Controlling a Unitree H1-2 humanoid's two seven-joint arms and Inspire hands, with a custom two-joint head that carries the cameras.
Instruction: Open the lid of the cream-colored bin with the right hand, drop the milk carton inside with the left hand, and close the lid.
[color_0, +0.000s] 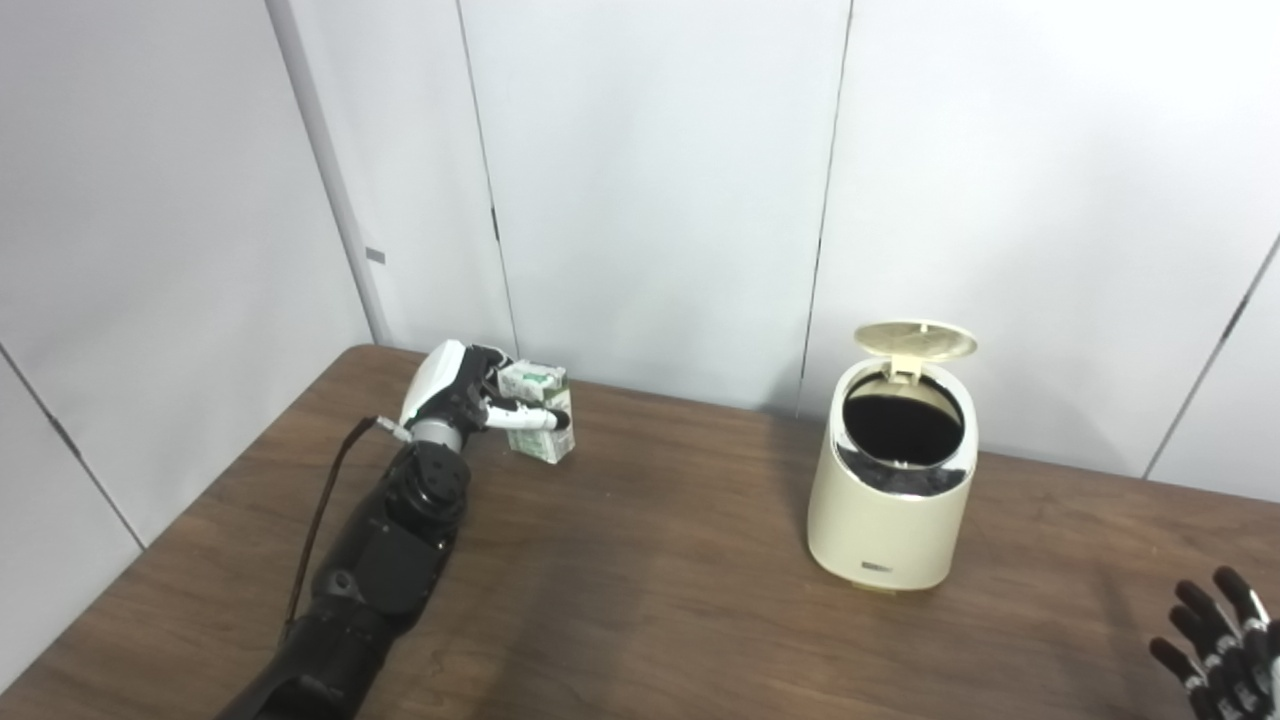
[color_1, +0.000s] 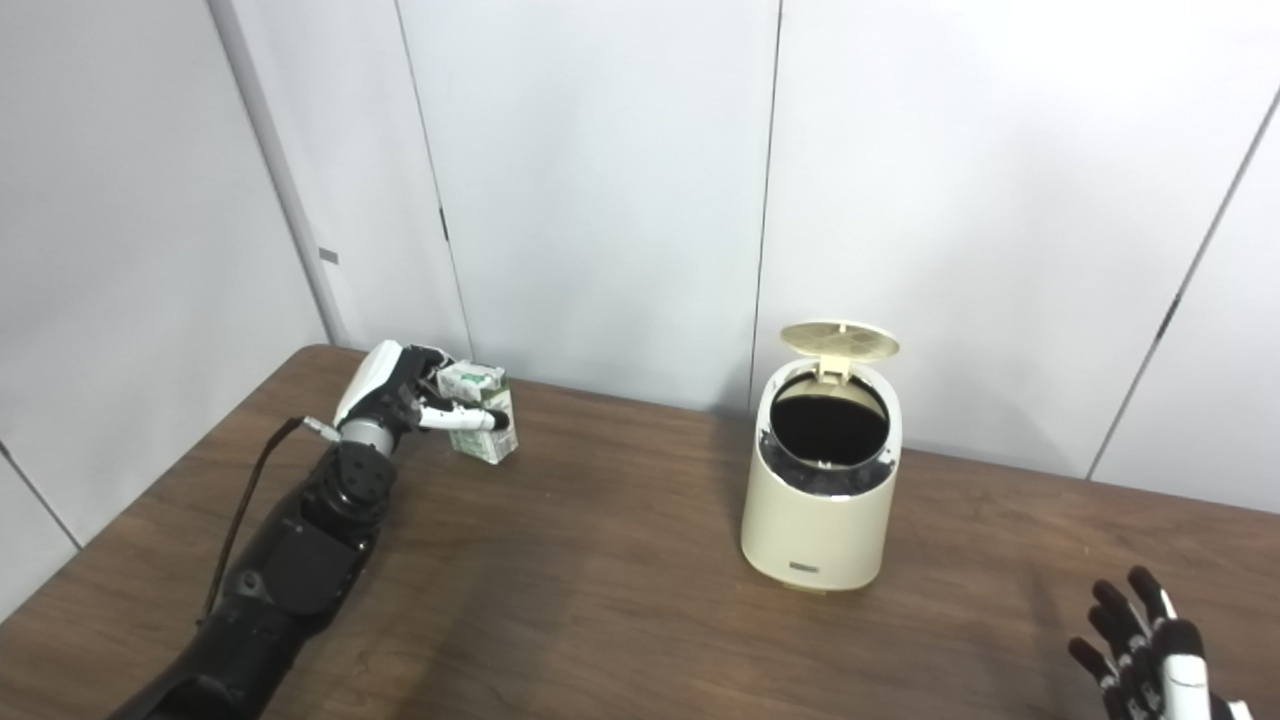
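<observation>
Left hand (color_0: 455, 390) grips upright milk carton (color_0: 540, 425).

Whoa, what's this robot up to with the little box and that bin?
The robot is throwing away a milk carton. Its left hand has its fingers wrapped around the carton at the far left of the table; whether it has left the tabletop is hard to tell. The cream-colored bin stands to the right with its lid already flipped up. The right hand rests open near the table's right corner, holding nothing.
</observation>
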